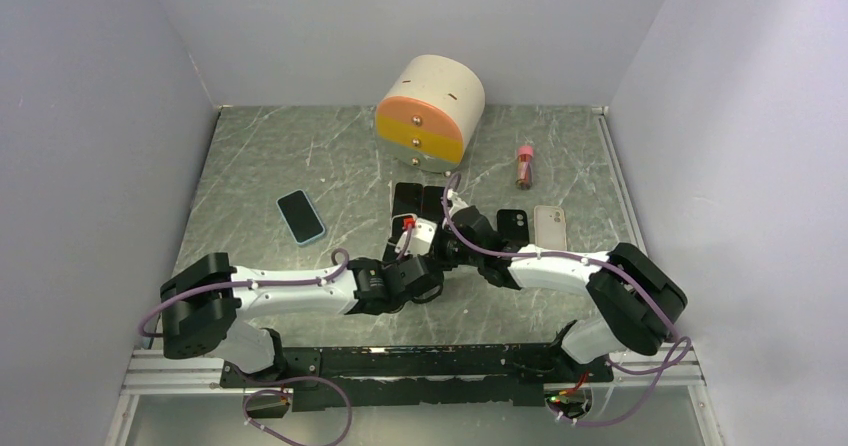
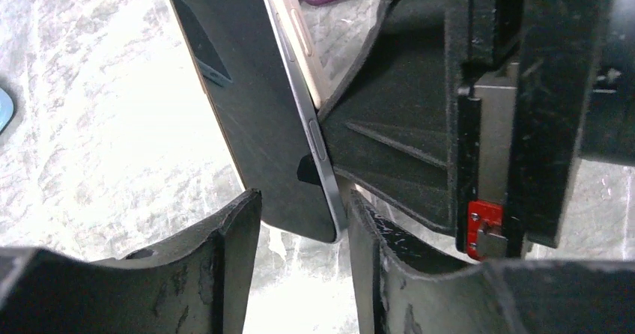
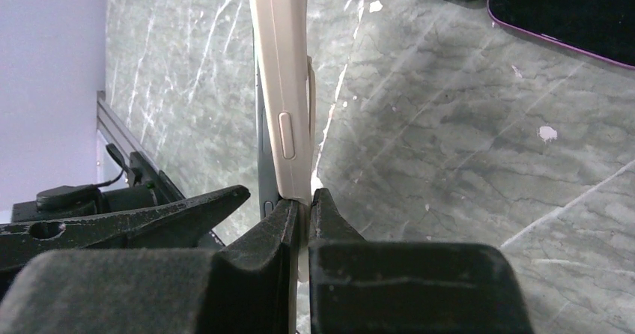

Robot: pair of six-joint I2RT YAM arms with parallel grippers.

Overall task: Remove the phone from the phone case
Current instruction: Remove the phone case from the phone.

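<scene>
Pale lavender walls (image 1: 90, 116) box in a grey-green marbled table (image 1: 260, 156) on three sides, and a metal rail (image 1: 400, 358) runs along the bottom edge. A round drawer unit (image 1: 430, 111) fills the upper middle. The widest bare stretch is at the left, around a blue-cased phone (image 1: 300, 216). At centre, the phone (image 2: 254, 109) is held on edge against its beige phone case (image 3: 281, 64). The right gripper (image 3: 299, 213) pinches the case's lip. The left gripper (image 2: 303, 199) straddles the phone's lower corner, and I cannot tell whether it is touching.
</scene>
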